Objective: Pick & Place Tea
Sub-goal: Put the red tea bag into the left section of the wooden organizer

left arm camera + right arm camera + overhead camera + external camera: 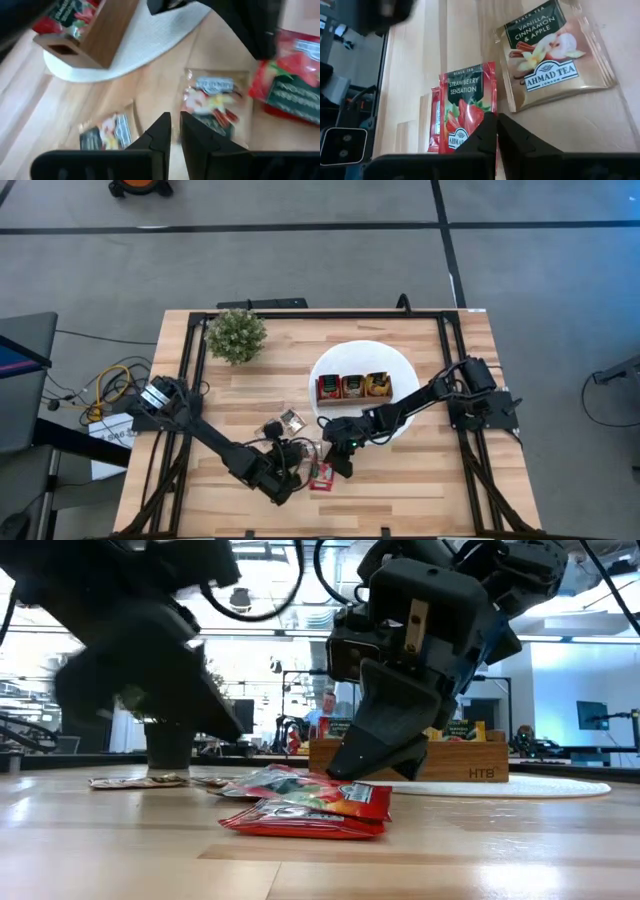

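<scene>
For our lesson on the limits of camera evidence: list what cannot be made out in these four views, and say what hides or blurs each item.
- Low view: the left arm is a dark blur, its tool only a blurred wedge.
- Right wrist view: whether the right tool grips the strawberry sachet; its fingers cover the contact.
- High view: sachet labels in the wooden tray are too small.
- Left wrist view: the pale sachet print is blurred.

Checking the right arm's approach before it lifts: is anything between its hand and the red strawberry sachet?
Nothing visible. The right hand is shut, its fingertips right over the red strawberry sachet. The pale vanilla sachet lies apart beside it, and the left hand points at other sachets.
</scene>
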